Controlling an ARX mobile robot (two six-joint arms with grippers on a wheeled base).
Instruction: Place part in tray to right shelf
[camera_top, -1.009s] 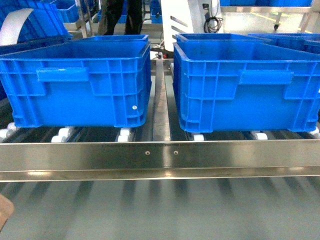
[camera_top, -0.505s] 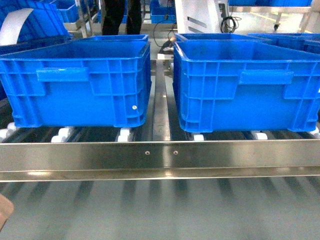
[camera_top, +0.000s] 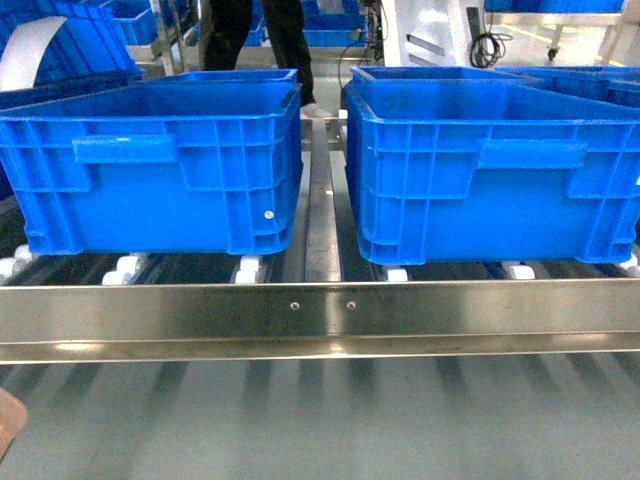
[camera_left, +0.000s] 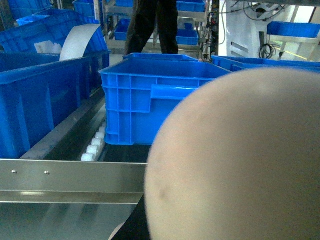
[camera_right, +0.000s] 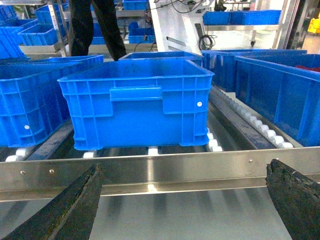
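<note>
1. Part (camera_left: 235, 160): a cream mass filling the left wrist view's lower right, before the right shelf (camera_top: 320, 312).
2. Left end effector: grip cannot be told.
3. Right end effector (camera_right: 185, 200): spread wide, released.

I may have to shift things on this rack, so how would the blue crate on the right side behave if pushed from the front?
The right crate sits on white rollers, so it would likely glide back along the rack rather than tip. Its ribbed walls suggest it is stiff. It is wide and low, so probably stable; its contents are hidden, so its weight is unclear.
</note>
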